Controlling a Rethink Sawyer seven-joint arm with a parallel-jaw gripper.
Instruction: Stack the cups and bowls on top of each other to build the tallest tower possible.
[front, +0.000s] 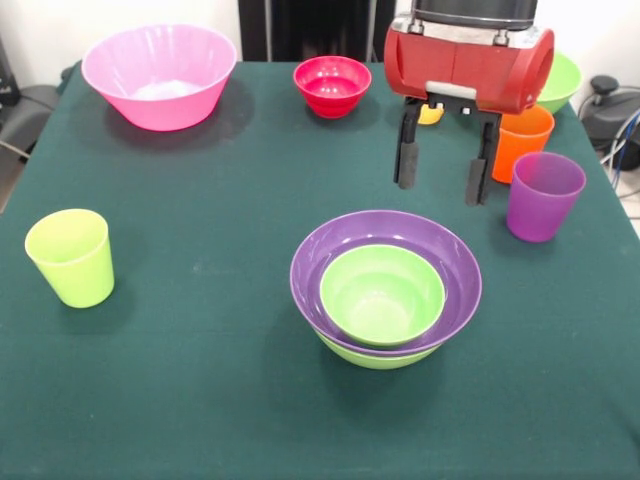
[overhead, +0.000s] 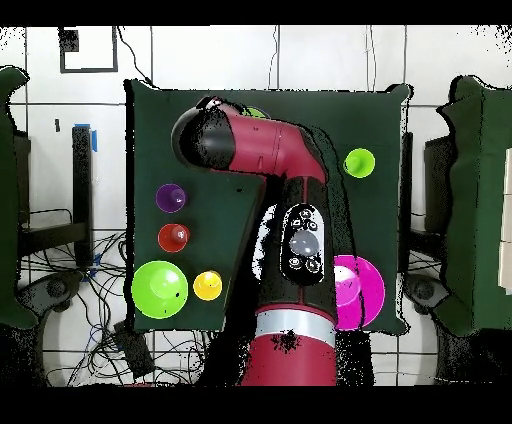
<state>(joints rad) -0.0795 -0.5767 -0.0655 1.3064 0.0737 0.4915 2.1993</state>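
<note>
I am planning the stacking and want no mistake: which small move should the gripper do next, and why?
Probably a short move back and down to the yellow cup. The gripper hangs open and empty above the table, with that cup and the orange cup close beside it. The stack, a green bowl in the purple bowl on another green bowl, has room inside.

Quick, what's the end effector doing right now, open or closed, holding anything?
End effector: open, holding nothing, hanging above the table behind the stacked bowls.
</note>
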